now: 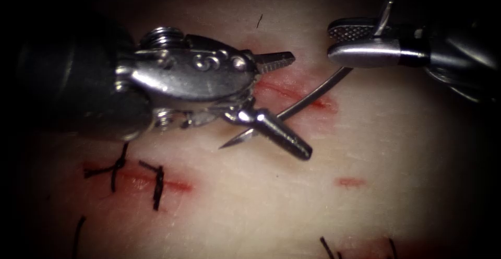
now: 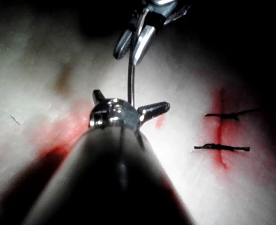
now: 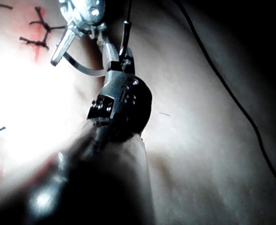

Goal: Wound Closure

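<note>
The right tool (image 1: 348, 42) grips the curved steel needle (image 1: 308, 99) at its tail end, jaws clamped on it. The left tool (image 1: 282, 99) stands with jaws spread wide around the needle's shaft near the tip, holding nothing. The needle lies above the cut (image 1: 292, 93), not in the tissue (image 1: 250, 207). Risk: the smooth, thin needle could swivel in a single end-grip. The jaw faces are ridged; the tissue is pale and soft, with red fluid (image 1: 323, 104) along the cut.

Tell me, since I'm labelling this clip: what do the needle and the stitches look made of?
The needle, held near its back end by the right tool with its tip sticking out past the left tool's lower jaw above the tissue, looks like polished steel with bright glints. The stitches look like matte black thread, fibre unclear.
</note>
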Motion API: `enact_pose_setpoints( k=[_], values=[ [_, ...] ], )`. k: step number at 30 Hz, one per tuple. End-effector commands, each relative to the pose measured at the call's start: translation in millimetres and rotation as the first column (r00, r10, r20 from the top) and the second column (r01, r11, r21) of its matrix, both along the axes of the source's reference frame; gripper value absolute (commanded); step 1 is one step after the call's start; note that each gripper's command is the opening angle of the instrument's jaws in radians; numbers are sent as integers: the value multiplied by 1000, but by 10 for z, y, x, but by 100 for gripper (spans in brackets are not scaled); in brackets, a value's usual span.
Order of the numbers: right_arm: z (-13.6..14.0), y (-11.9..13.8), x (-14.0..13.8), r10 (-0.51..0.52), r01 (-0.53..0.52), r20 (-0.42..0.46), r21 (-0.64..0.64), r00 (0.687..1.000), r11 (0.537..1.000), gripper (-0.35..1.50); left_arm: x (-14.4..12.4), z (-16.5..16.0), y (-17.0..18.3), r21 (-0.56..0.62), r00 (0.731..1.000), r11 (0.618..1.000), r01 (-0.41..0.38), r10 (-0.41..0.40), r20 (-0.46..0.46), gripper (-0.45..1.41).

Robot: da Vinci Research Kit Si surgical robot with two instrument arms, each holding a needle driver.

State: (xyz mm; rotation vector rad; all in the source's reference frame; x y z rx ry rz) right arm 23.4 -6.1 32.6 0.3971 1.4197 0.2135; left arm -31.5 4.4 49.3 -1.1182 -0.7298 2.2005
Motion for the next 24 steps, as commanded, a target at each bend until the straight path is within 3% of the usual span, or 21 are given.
enact_pose_setpoints(
  k=[1,9,14,17,24],
  values=[
    [0,2,12,-23,22,-24,-41,999,999,-35,-6,5,0,10,1000,1000,-6,6,5,109],
    [-1,-2,17,-129,112,-79,-190,988,975,-35,-7,5,0,111,998,993,-51,47,37,106],
    [-1,-3,17,-140,117,-91,-215,986,970,-35,-1,5,-1,172,998,984,-55,46,53,96],
    [-1,-3,18,-145,121,-92,-226,985,967,-35,4,5,-1,209,997,976,-57,47,57,81],
    [-4,-2,19,-145,121,-95,-229,985,966,-35,8,11,-1,249,998,966,-62,53,44,72]
  ],
)
